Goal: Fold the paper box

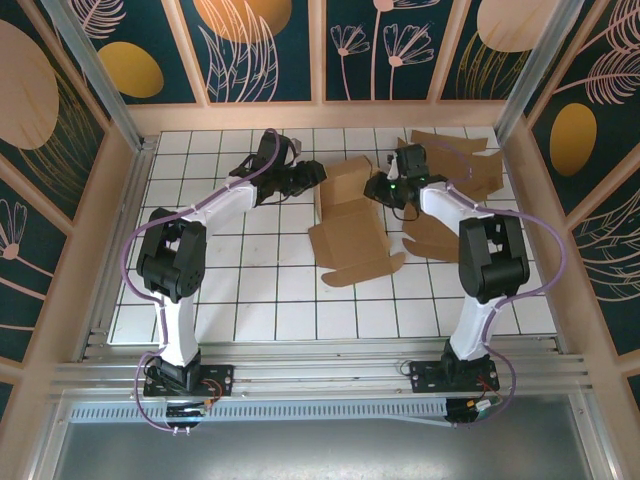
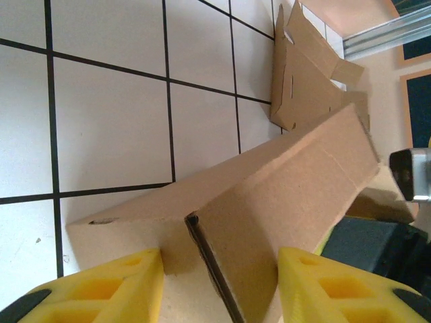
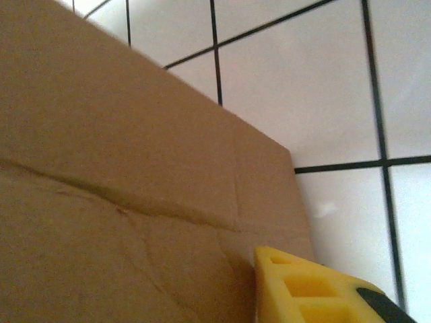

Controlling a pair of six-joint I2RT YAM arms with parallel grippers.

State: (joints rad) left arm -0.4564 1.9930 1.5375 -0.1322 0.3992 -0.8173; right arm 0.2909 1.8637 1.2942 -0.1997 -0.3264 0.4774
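Yellow fingers [image 2: 128,286] of the left gripper [image 1: 314,178] stand apart astride a raised flap of the paper box [image 1: 350,235], mid-table toward the far side, apparently steadying it while the right gripper [image 1: 378,187], spread indiscernible, meets its right wall.

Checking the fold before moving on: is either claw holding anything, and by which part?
Left claw straddles the end of an upright wall of the box; right claw sits against another panel. Whether either grips cannot be told.
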